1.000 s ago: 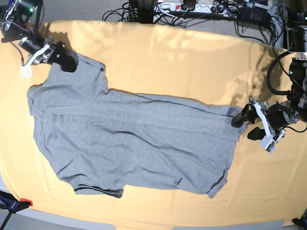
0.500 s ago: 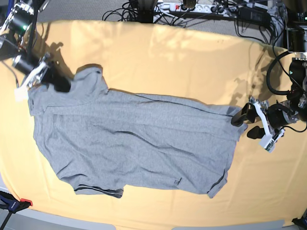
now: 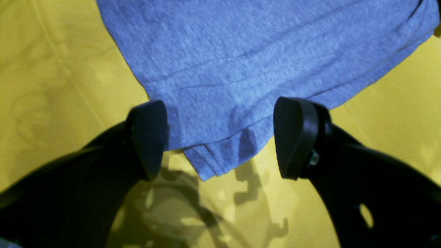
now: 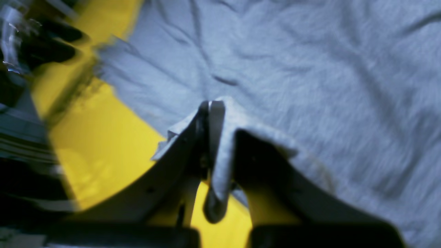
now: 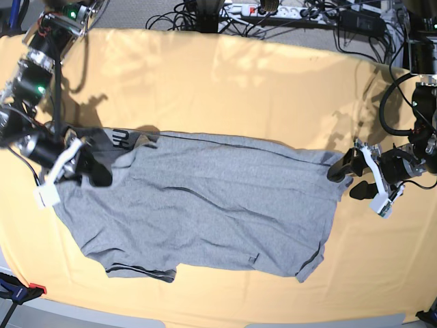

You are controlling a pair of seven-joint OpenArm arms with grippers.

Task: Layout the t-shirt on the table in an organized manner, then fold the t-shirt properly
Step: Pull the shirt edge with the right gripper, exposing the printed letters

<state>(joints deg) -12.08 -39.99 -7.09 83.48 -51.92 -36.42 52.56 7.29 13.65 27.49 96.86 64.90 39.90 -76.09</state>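
The heather-grey t-shirt (image 5: pixel 205 198) lies spread across the yellow-orange table (image 5: pixel 239 82). Its far left edge is turned over, showing a bit of black lettering (image 5: pixel 121 139). My right gripper (image 5: pixel 92 171) is shut on a fold of the shirt's left part, and in the right wrist view (image 4: pixel 215 113) the fabric is pinched between the jaws. My left gripper (image 5: pixel 349 178) is open at the shirt's right corner. In the left wrist view (image 3: pixel 220 141) that corner (image 3: pixel 213 155) lies between the two spread fingers, which are not closed on it.
Cables and a power strip (image 5: pixel 273 10) lie beyond the table's far edge. A red and black clamp (image 5: pixel 20 290) sits at the front left corner. The table's front edge (image 5: pixel 218 318) runs just below the shirt.
My right gripper has moved from the far left corner toward the front, pulling the shirt's upper left part over with it. The left arm has stayed in place.
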